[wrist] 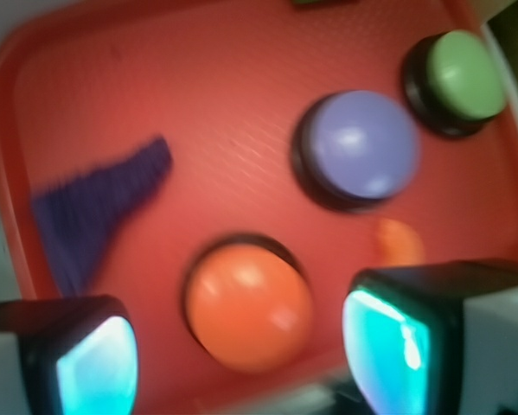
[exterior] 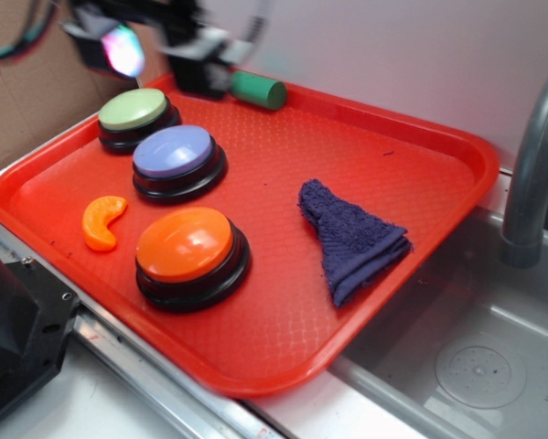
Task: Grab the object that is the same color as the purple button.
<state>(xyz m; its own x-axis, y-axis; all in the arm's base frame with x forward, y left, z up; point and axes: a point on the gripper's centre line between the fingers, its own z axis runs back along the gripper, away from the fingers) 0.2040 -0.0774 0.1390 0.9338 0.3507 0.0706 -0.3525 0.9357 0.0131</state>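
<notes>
The object, a small dark purple-blue terry rag (exterior: 351, 238), lies crumpled on the right side of the red tray (exterior: 392, 155). The purple button (exterior: 175, 155) has a lavender dome on a black base and sits at the tray's left, between a green and an orange button. My gripper (exterior: 159, 55) hovers blurred above the tray's far left corner, well away from the rag. In the wrist view the gripper (wrist: 241, 354) is open with nothing between its glowing pads (wrist: 99, 367). The rag (wrist: 94, 207) shows at the left there and the purple button (wrist: 362, 147) at the upper right.
The tray also holds a green-topped button (exterior: 134, 112), an orange-topped button (exterior: 187, 247), an orange crescent piece (exterior: 102, 222) and a green cylinder (exterior: 258, 90) at the far rim. A metal sink (exterior: 466, 357) and a grey faucet (exterior: 530, 174) stand to the right.
</notes>
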